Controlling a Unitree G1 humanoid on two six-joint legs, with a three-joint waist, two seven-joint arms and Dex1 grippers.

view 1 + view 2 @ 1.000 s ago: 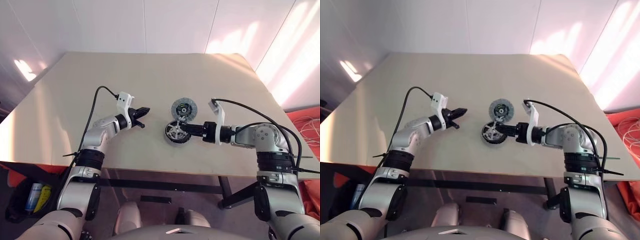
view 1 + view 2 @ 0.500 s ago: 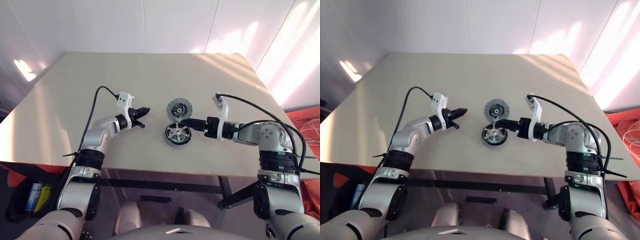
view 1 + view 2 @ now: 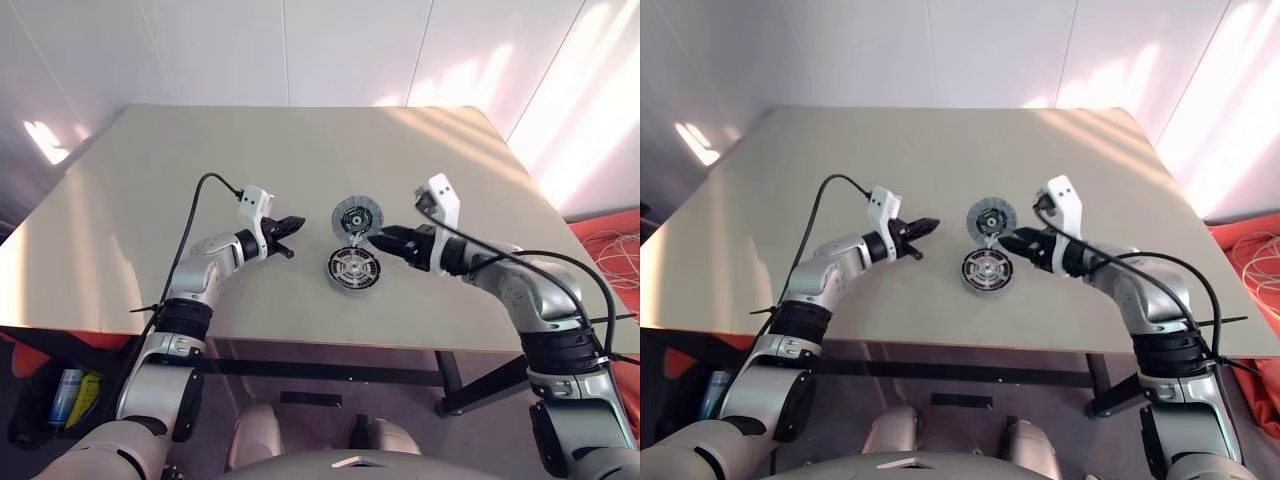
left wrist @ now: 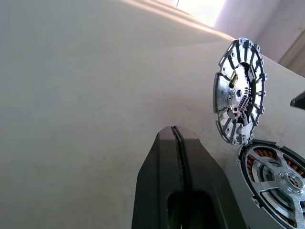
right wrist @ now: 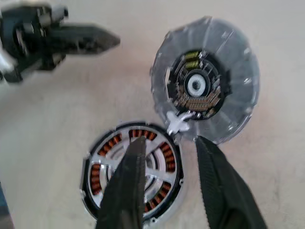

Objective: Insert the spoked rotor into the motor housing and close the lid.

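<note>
- Table (image 3: 150,200) carries everything; the parts sit at centre frame in the left eye view, between the two arms.
- Left gripper (image 3: 291,222), left of centre, has its fingers pressed flat together with nothing between them, as the left wrist view shows. It hangs clear of the parts, its tip aimed rightward at them but well short.
- Motor housing (image 3: 355,269) lies flat just below centre, the spoked rotor (image 5: 143,167) already seated inside it, silver spokes over the copper windings.
- Lid (image 3: 357,217) lies just above the housing in frame, its lower edge almost touching the housing rim, with a small white tab (image 5: 179,122) sticking out at that near edge. It is round, so there is no long axis to line up with; the tab side faces the housing.
- Right gripper (image 3: 374,239), right of centre, is far the nearer of the two: the lid lies up and to the left of its tip, just beside it. In the right wrist view its fingers (image 5: 214,181) stand partly apart and hold nothing, one over the housing, the other by the lid's lower edge.
- Judging by this, the coming move is a right-hand reach down to the rotor and housing, with the lid left open where it lies.
</note>
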